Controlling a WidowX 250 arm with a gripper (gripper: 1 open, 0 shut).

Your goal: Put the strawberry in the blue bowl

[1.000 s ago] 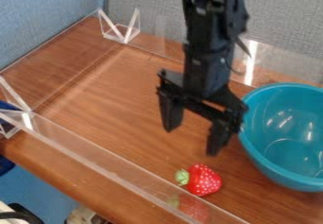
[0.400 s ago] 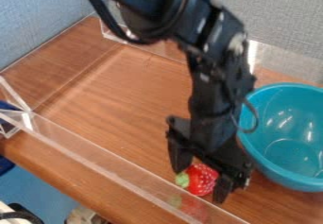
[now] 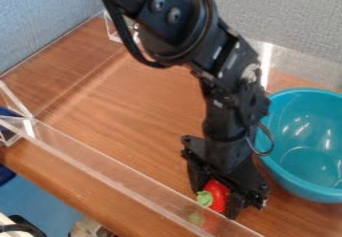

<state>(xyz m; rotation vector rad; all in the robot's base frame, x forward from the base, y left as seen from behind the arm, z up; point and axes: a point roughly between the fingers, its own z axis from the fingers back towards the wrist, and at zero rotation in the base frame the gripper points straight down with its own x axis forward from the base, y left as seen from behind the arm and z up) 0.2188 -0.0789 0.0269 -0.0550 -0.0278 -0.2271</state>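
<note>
The strawberry [image 3: 211, 195], small, red and green-capped, lies on the wooden table near the front clear wall. My black gripper [image 3: 219, 193] has come straight down over it, and its fingers stand close on either side of the fruit, shut on it. Much of the berry shows between the fingers. The blue bowl [image 3: 310, 141], teal and shiny, sits to the right of the gripper with nothing in it.
Clear acrylic walls [image 3: 94, 161] fence the wooden table [image 3: 120, 96] along the front, left and back. The dark arm [image 3: 181, 31] leans in from the upper left above the gripper. The bowl's rim is close to the gripper's right side.
The arm dropped from above the table down onto the strawberry and moved toward the front wall. The fingers, spread wide a second ago, have come together around the fruit.
</note>
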